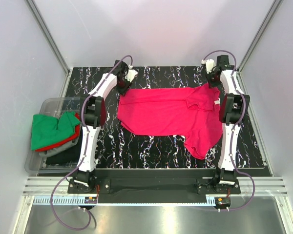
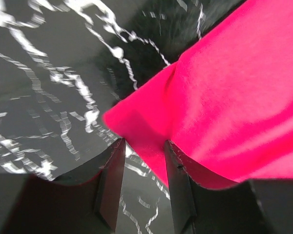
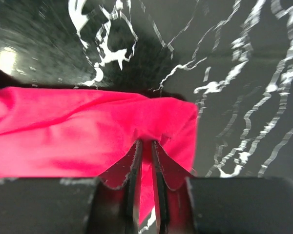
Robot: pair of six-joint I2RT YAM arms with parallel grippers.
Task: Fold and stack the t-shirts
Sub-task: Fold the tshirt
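The bin [image 1: 48, 103] at the left holds a green shirt [image 1: 49, 129], a red shirt [image 1: 64, 143] and a dark shirt [image 1: 63, 156], loosely heaped and unfolded.

The left gripper [image 2: 144, 144] sits low at the far-left corner of the pink shirt [image 1: 161, 112]. Its jaws stand apart. The cloth's edge runs past one finger and bare surface [image 1: 151, 146] shows in the gap, so nothing is pinched there.

The pink shirt lies spread across the middle of the surface. Its far edge is fairly straight, but its right part is rumpled, with a lobe reaching toward the near edge.

The right gripper [image 3: 145, 146] is at the far-right corner, its jaws clamped on a pinch of pink cloth.

The step looks like taking both far corners to fold the shirt toward the near side. To do it well:
- The left gripper should slide further onto its corner, so a good bite of cloth sits between the jaws before they close. A grip on the bare edge would likely slip.
- Both corners should then rise together and level, with the far edge taut between them.
- The rumpled right part may get trapped in the fold, so it needs smoothing.
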